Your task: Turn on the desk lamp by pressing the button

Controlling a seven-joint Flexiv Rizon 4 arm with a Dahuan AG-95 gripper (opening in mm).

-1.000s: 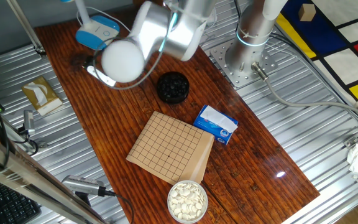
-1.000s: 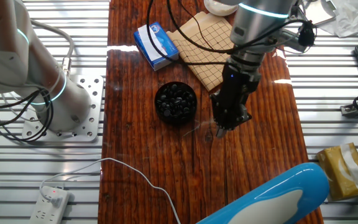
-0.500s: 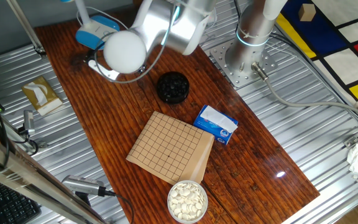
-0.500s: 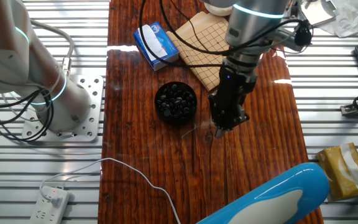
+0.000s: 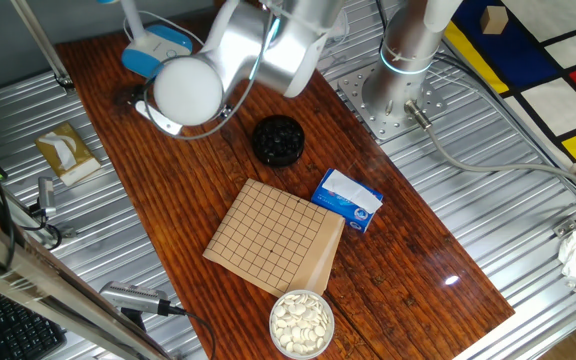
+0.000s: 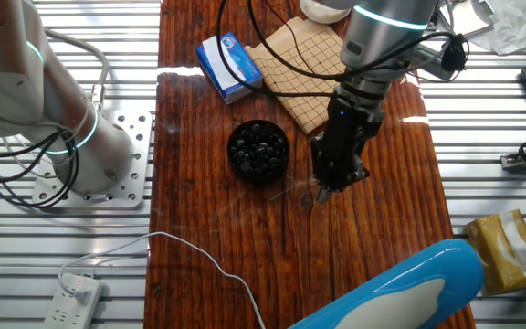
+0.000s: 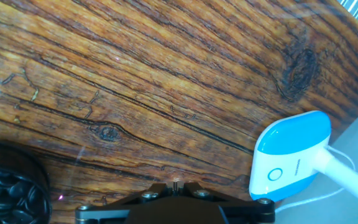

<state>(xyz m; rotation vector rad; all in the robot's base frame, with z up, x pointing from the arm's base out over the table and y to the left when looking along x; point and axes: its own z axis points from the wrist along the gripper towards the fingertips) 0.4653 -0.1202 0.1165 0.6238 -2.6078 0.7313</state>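
While the end effector (image 6: 325, 189) is hovering over bare wood beside the bowl of black stones (image 6: 258, 150), the desk lamp (image 7: 289, 157) is sitting near one corner of the bench (image 5: 388, 260), its rounded light-blue base showing at the right edge of the hand view, well apart from the tool. The fingers are together.

Judging by its look, the lamp is appearing light and plastic, with a smooth, probably slippery shell, so a sideways shove is likely to be sliding it across the bench rather than working anything. No grasp seems needed. A small ring mark (image 7: 274, 175) on the white face of the base is looking like the button, and that is where contact should be going: straight down, gently, through the base so the bench is taking the load. The thin white neck (image 7: 347, 175) and cord are looking flimsy and are best avoided.
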